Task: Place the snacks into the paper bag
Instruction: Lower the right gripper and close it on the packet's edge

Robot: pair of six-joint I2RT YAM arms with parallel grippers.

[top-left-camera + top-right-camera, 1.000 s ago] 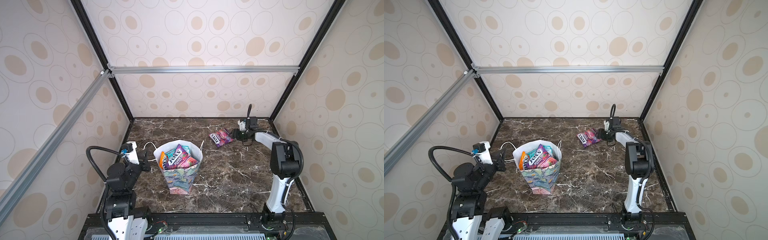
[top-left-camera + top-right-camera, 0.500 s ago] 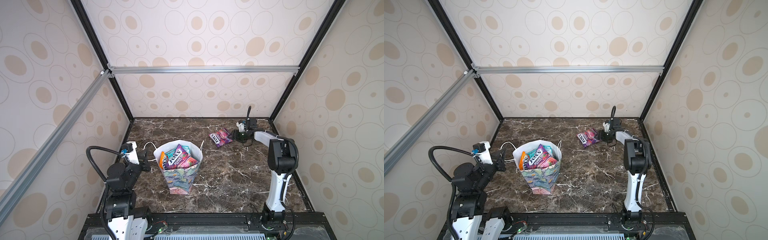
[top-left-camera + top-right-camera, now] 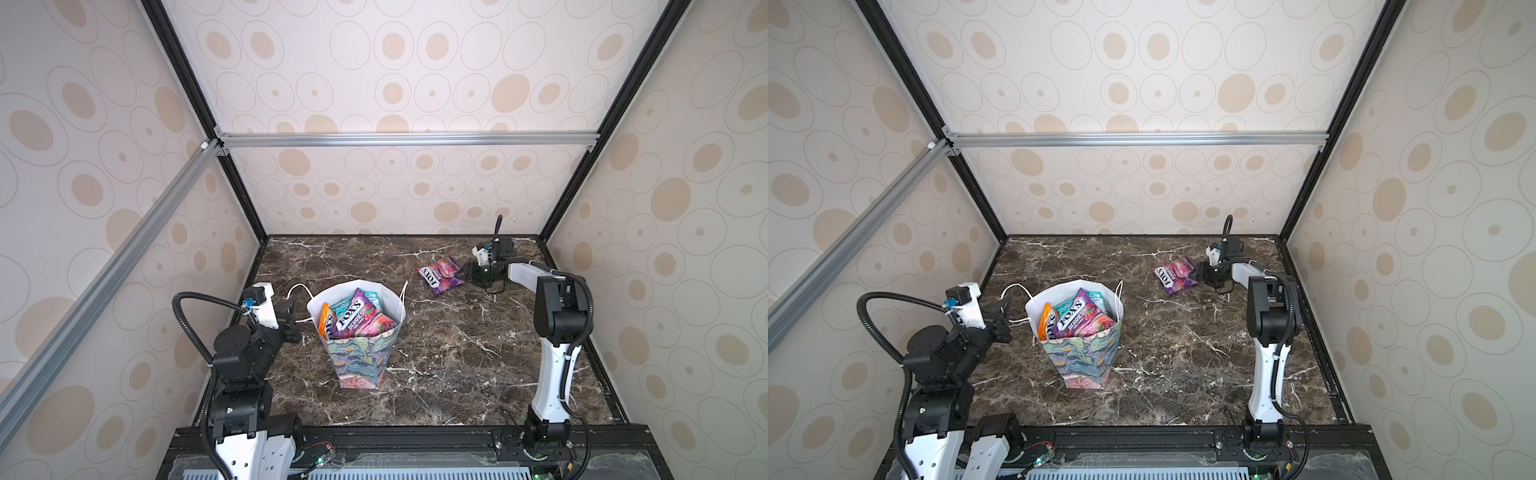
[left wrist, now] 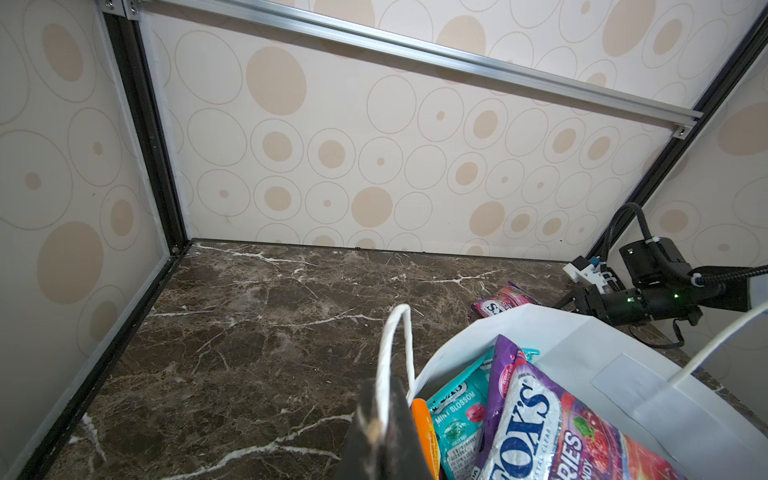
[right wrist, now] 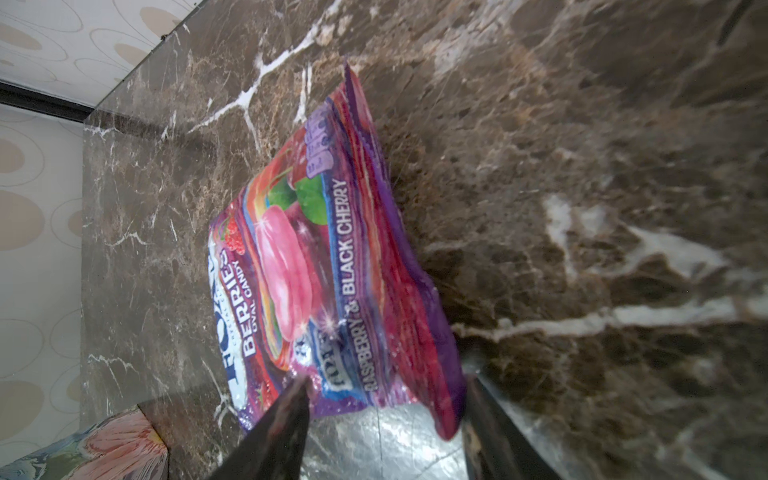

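Note:
The paper bag [image 3: 360, 365] [image 3: 1080, 362] stands upright at the left middle of the marble table, holding several snacks [image 3: 355, 319] [image 3: 1073, 318] [image 4: 523, 415]. My left gripper [image 3: 293, 320] [image 3: 1005, 319] [image 4: 382, 419] is shut on the bag's white cord handle [image 4: 394, 349]. One purple-pink snack packet [image 3: 440, 274] [image 3: 1175, 275] [image 5: 328, 270] lies flat at the back right. My right gripper [image 3: 467, 272] [image 3: 1200, 273] [image 5: 388, 382] is low on the table and open, with the packet's near purple-red end between its fingers [image 5: 291, 415].
The back wall and the right wall with its black frame post [image 3: 552, 224] stand close behind my right gripper. The dark marble table [image 3: 436, 353] spreads between the bag and the right arm's base [image 3: 548, 415].
My right gripper has slid a little left onto the loose packet's end, and its jaws have narrowed slightly. The left arm and the bag have not moved.

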